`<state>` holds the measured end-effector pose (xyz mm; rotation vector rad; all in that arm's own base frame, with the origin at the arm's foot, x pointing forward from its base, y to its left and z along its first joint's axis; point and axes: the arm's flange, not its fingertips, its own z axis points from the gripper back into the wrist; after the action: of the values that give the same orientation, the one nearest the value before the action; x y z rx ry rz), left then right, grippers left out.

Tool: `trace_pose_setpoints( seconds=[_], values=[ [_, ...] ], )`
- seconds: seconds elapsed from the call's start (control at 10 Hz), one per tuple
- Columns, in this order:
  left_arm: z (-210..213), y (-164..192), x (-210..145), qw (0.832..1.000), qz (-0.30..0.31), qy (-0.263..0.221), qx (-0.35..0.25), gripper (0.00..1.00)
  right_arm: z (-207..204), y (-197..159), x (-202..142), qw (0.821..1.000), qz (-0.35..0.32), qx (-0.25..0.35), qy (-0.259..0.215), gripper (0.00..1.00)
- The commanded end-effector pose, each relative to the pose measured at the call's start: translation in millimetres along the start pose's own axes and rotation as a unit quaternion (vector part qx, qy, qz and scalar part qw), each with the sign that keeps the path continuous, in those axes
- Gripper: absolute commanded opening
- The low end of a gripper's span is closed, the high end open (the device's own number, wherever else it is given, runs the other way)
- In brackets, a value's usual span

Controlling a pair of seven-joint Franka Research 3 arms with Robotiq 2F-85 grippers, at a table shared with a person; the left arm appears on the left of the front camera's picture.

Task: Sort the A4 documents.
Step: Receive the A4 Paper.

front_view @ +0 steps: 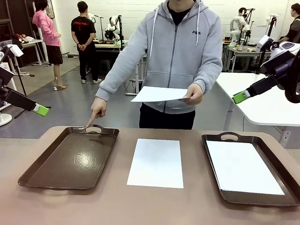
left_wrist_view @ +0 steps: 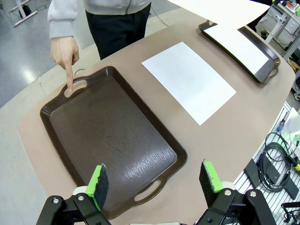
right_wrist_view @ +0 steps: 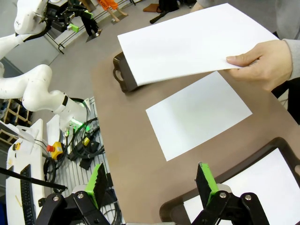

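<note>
Left hand point(left_wrist_view: 154, 178) and right hand point(right_wrist_view: 151, 182) gape empty; A4 document point(front_view: 156, 162), flat on the table point(front_view: 112, 202), looks light, floppy: pinch an edge.

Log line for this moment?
left gripper open; right gripper open; person points at left tray, holds sheet; second sheet on table; third sheet in right tray
</note>
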<state>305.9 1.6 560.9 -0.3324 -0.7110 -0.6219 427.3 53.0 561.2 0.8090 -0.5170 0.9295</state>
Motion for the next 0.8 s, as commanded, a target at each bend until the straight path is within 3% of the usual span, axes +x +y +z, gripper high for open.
trace_pose_setpoints(
  seconds=[0.0,0.7],
  values=[
    [-0.9,0.3,0.0,1.000,0.000,0.001,0.002,1.00,0.0,-0.8,0.5,1.000,0.004,0.002,-0.003,0.99],
    [-0.9,0.3,0.0,1.000,0.000,0.001,0.002,1.00,0.0,-0.8,0.5,1.000,0.004,0.002,-0.003,0.99]
  ],
)
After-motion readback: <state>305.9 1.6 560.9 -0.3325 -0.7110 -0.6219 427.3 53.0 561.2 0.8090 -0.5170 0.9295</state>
